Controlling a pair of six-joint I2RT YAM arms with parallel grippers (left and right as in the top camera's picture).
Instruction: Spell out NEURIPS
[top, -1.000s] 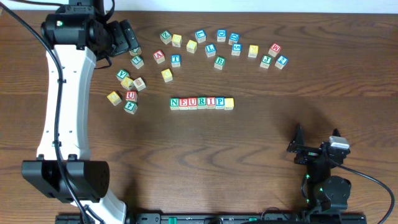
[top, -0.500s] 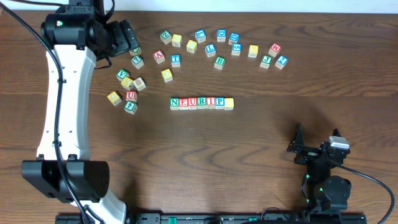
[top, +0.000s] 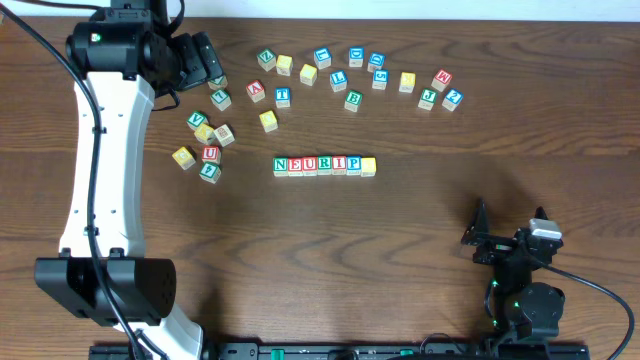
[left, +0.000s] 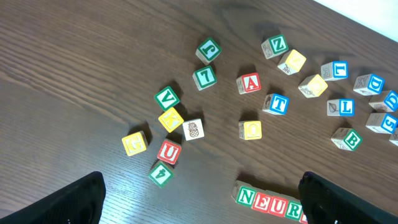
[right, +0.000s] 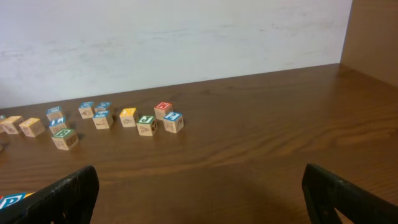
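A row of letter blocks on the table centre reads N, E, U, R, I, P, with a yellow block at its right end. The row's left end shows at the bottom of the left wrist view. My left gripper is open and empty, raised at the far left above loose blocks. My right gripper is open and empty near the front right, away from all blocks.
Loose letter blocks lie in an arc along the back, also seen in the right wrist view. A cluster sits left of the row, with V, U and 4 blocks. The left arm's white link spans the left side.
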